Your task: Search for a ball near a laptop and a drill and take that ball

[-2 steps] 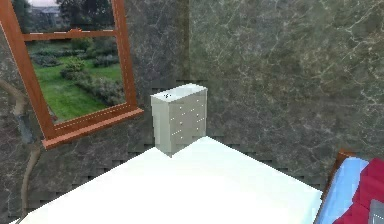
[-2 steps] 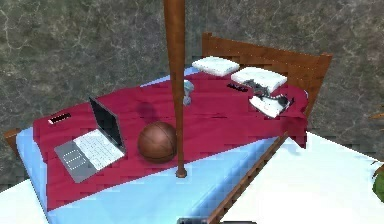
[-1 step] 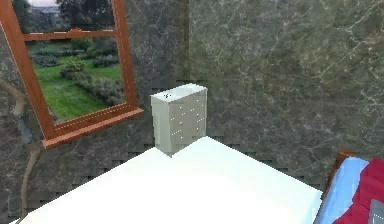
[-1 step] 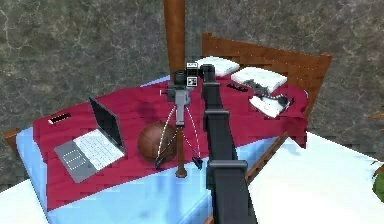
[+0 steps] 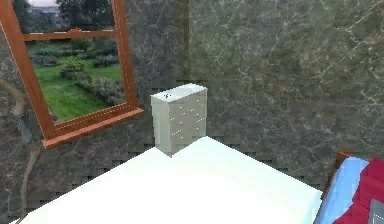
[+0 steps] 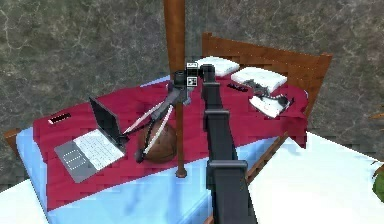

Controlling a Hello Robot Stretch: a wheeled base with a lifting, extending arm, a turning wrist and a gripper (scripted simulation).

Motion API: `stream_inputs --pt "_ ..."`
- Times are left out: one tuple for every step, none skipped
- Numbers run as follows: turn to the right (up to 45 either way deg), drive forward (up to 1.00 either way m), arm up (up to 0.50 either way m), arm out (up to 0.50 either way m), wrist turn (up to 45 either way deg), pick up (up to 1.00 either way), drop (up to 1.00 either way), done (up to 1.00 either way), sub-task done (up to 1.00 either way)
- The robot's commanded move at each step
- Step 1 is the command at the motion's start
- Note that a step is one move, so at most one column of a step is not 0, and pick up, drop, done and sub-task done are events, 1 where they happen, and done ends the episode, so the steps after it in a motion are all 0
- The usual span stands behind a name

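Observation:
A bed point(image 6: 120, 190) with a blue sheet and a red blanket lies in the arm side view. On the blanket an open laptop point(image 6: 95, 140) sits at the left. Right of it rests a brown ball point(image 6: 163, 143). A small white and dark thing, perhaps the drill point(image 6: 272, 103), lies near the pillows. The dark arm bar point(image 6: 222, 150) rises from the bottom edge to the white squares. Left of them the gripper point(image 6: 148, 132) reaches its thin fingers down at the ball. I cannot tell whether it holds anything.
A brown wooden pole point(image 6: 177, 60), like a bat, stands against the bed beside the arm. Two pillows point(image 6: 250, 75) lie by the wooden headboard point(image 6: 300, 62). In the forward view a small white dresser point(image 5: 180, 118) stands in the corner next to a wood-framed window point(image 5: 75, 65), on pale floor point(image 5: 190, 185).

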Motion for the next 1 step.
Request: stream_inputs --pt "0.0 0.0 0.0 0.0 45.0 0.0 0.0 0.0 0.0"
